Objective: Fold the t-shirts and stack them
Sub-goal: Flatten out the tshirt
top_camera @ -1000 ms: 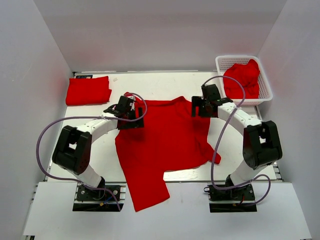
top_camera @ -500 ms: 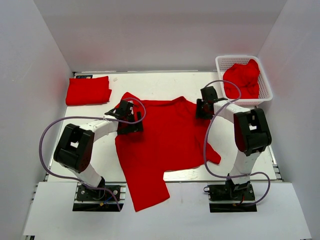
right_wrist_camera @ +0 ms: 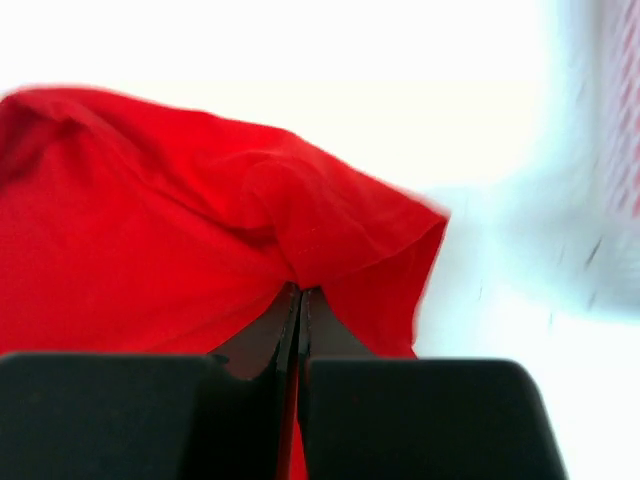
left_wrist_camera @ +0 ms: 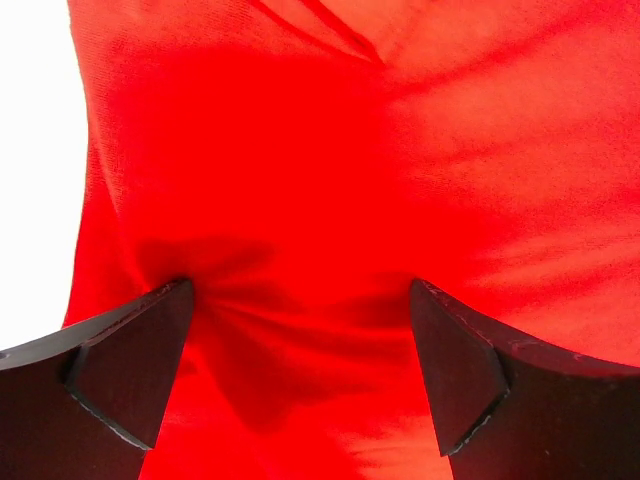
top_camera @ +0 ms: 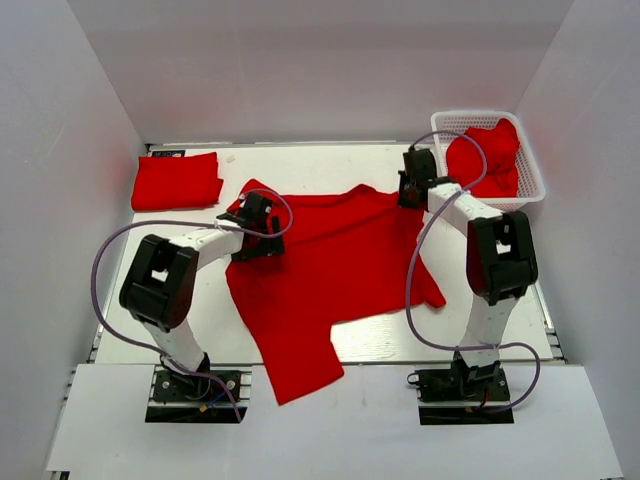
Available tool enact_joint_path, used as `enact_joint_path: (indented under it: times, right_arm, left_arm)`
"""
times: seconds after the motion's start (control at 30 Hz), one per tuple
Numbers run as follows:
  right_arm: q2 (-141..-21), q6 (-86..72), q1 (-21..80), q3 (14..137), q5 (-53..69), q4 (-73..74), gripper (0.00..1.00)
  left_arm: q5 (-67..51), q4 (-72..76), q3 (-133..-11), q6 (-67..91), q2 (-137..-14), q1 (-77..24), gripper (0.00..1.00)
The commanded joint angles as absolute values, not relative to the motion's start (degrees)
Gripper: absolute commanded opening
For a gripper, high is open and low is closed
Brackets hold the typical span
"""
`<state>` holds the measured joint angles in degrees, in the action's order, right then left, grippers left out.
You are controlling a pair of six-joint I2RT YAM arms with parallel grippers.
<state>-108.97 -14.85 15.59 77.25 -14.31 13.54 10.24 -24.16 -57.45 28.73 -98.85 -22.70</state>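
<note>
A red t-shirt (top_camera: pixel 330 270) lies spread across the middle of the table, its lower part hanging over the near edge. My left gripper (top_camera: pixel 256 222) is open and pressed down on the shirt's left shoulder area. In the left wrist view red cloth (left_wrist_camera: pixel 300 200) bunches between the two fingers (left_wrist_camera: pixel 120 370). My right gripper (top_camera: pixel 408 197) is shut on the shirt's far right corner. In the right wrist view the jaws (right_wrist_camera: pixel 300 300) pinch a fold of the red fabric (right_wrist_camera: pixel 330 230). A folded t-shirt (top_camera: pixel 177 180) lies at the back left.
A white mesh basket (top_camera: pixel 470 117) at the back right holds a crumpled red t-shirt (top_camera: pixel 485 160), close beside my right wrist. White walls enclose the table on three sides. Light purple cables loop from both arms.
My right gripper has closed on the shirt's corner and moved toward the back, drawing the cloth with it. My left gripper has lowered slightly and stayed open.
</note>
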Motion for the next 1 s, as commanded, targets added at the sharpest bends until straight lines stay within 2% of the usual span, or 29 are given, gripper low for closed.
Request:
enact_joint_path:
  times: [0.0, 0.1, 0.2, 0.3, 0.37, 0.43, 0.47, 0.5, 0.63, 0.67, 0.7, 0.83, 0.87, 0.97]
  right_arm:
    - [-112.5, -10.3, 14.3, 86.8, -19.2, 14.2, 0.0]
    - [-117.5, -8.4, 13.6, 91.4, -19.8, 17.8, 0.0]
    - [-122.6, -4.7, 12.7, 98.0, -17.8, 19.6, 0.11]
    - [-127.8, -0.3, 11.4, 105.2, -15.2, 20.7, 0.13]
    - [-129.6, 3.9, 11.3, 109.9, -14.8, 22.4, 0.3]
    - [-132.2, 4.6, 11.0, 115.9, -14.9, 26.4, 0.39]
    - [-132.3, 4.7, 10.8, 116.5, -13.5, 27.2, 0.49]
    - [-131.7, 5.8, 10.8, 116.5, -12.4, 27.5, 0.51]
    - [-124.0, 7.0, 11.0, 108.6, -2.2, 26.7, 0.6]
    - [-121.3, 7.1, 11.2, 107.3, 1.5, 26.8, 0.73]
    - [-120.3, 6.7, 11.2, 105.1, 4.4, 27.5, 0.9]
    - [-112.6, 2.0, 11.6, 93.7, 10.1, 27.6, 0.9]
    - [-108.8, 1.6, 11.8, 87.4, 11.0, 26.5, 0.9]
    - [-104.4, -1.0, 12.7, 81.4, 9.4, 26.4, 0.9]
  left_arm:
    - [13.8, -30.1, -57.5, 29.4, -104.0, -21.9, 1.0]
    - [15.1, -30.8, -59.1, 29.4, -105.5, -21.9, 1.0]
    - [17.7, -31.4, -61.4, 29.4, -107.7, -21.4, 1.0]
    - [20.6, -33.5, -65.6, 28.8, -109.9, -20.2, 1.0]
    - [21.7, -33.5, -67.1, 28.3, -111.6, -20.2, 1.0]
    - [22.8, -33.5, -69.4, 26.9, -112.6, -18.9, 1.0]
    - [23.5, -32.9, -70.4, 25.9, -113.6, -18.9, 1.0]
    - [24.2, -32.9, -72.6, 24.1, -114.3, -18.2, 1.0]
    - [24.2, -32.8, -82.9, 20.5, -117.9, -15.7, 1.0]
    - [22.8, -32.8, -85.0, 19.3, -118.4, -15.6, 1.0]
    - [21.7, -32.8, -89.3, 17.6, -119.5, -15.1, 1.0]
    - [16.8, -34.6, -97.4, 16.2, -120.4, -15.1, 1.0]
    - [14.8, -34.6, -97.4, 15.4, -118.4, -15.1, 1.0]
    - [11.3, -34.0, -92.2, 15.4, -112.6, -15.7, 1.0]
